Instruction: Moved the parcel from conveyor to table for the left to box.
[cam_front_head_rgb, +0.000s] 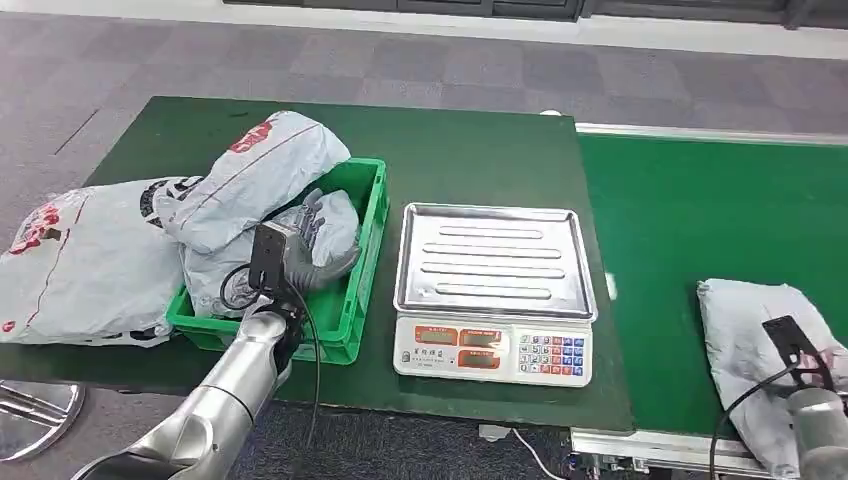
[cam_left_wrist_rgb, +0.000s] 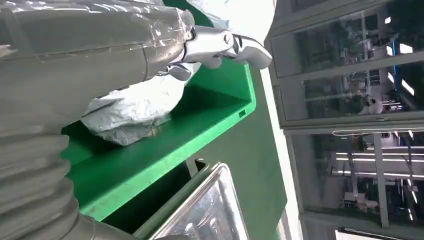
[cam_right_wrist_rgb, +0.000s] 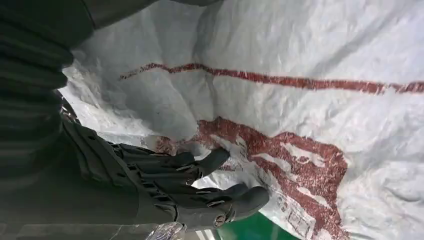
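A grey parcel (cam_front_head_rgb: 755, 330) with red print lies on the green conveyor (cam_front_head_rgb: 700, 220) at the near right. My right hand (cam_front_head_rgb: 812, 362) rests on its near end. In the right wrist view the dark fingers (cam_right_wrist_rgb: 200, 190) lie spread against the crinkled parcel skin (cam_right_wrist_rgb: 300, 75), closed around nothing. My left hand (cam_front_head_rgb: 305, 258) hovers over the green crate (cam_front_head_rgb: 360, 300) on the table, its fingers stretched out just above a grey parcel (cam_front_head_rgb: 330, 225) inside. In the left wrist view the fingers (cam_left_wrist_rgb: 215, 42) are straight above that parcel (cam_left_wrist_rgb: 130, 107), and the crate wall (cam_left_wrist_rgb: 165, 145) lies below.
A weighing scale (cam_front_head_rgb: 495, 290) with a steel tray stands between crate and conveyor. A second parcel (cam_front_head_rgb: 260, 170) is piled on the crate's far left corner. A large one (cam_front_head_rgb: 85, 260) lies on the table (cam_front_head_rgb: 470, 150) left of the crate.
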